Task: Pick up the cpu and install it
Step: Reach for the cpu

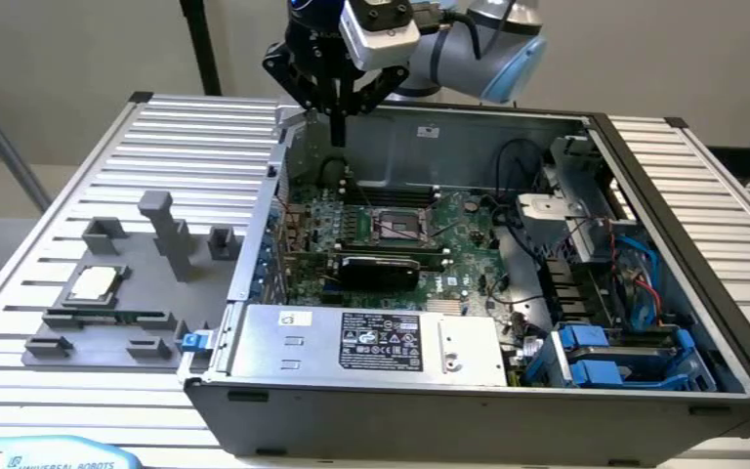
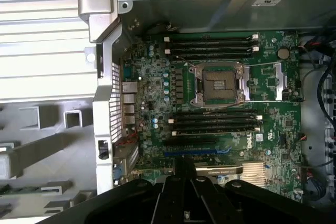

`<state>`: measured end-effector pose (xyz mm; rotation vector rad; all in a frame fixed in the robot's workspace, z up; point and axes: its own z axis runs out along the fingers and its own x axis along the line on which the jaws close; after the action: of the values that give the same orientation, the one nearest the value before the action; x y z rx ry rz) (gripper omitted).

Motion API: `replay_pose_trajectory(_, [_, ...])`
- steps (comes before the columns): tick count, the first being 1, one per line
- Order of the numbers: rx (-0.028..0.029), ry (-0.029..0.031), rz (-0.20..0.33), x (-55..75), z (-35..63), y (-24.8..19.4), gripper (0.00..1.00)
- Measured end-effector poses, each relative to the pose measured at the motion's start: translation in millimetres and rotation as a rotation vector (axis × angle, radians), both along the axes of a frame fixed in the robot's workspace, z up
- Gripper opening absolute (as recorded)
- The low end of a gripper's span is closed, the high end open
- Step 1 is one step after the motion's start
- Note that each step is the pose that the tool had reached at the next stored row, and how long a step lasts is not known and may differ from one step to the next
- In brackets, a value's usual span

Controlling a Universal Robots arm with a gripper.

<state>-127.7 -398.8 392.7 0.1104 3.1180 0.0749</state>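
The cpu (image 1: 95,283), a small square chip with a silvery-beige top, lies flat on the grey fixture plate (image 1: 114,337) at the exterior view's left, outside the computer case. My gripper (image 1: 339,137) hangs high over the case's back left corner, far from the cpu, its black fingers (image 2: 184,182) pressed together with nothing between them. On the green motherboard (image 2: 262,145) the black square socket (image 1: 398,227) sits inside its metal frame. The wrist view looks straight down on the socket (image 2: 219,85) between the rows of memory slots.
The open case (image 1: 687,254) takes up the middle of the ribbed table, with a grey power-supply box (image 1: 375,342) at its front and cables and blue drive bays (image 1: 616,357) at the exterior view's right. A green memory stick (image 1: 108,318) and grey upright posts (image 1: 167,234) share the fixture plate.
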Motion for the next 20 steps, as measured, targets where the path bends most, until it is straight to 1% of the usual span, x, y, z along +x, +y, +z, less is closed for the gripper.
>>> replay_pose_trajectory(9, [0.0000, -0.0001, 0.000, -40.8, -0.1, -1.6, 0.11])
replay_pose_trajectory(15, [0.0001, -0.0001, 0.000, -68.2, -0.6, -4.4, 0.11])
replay_pose_trajectory(20, [0.0001, -0.0001, 0.000, -90.8, -1.3, -7.8, 0.11])
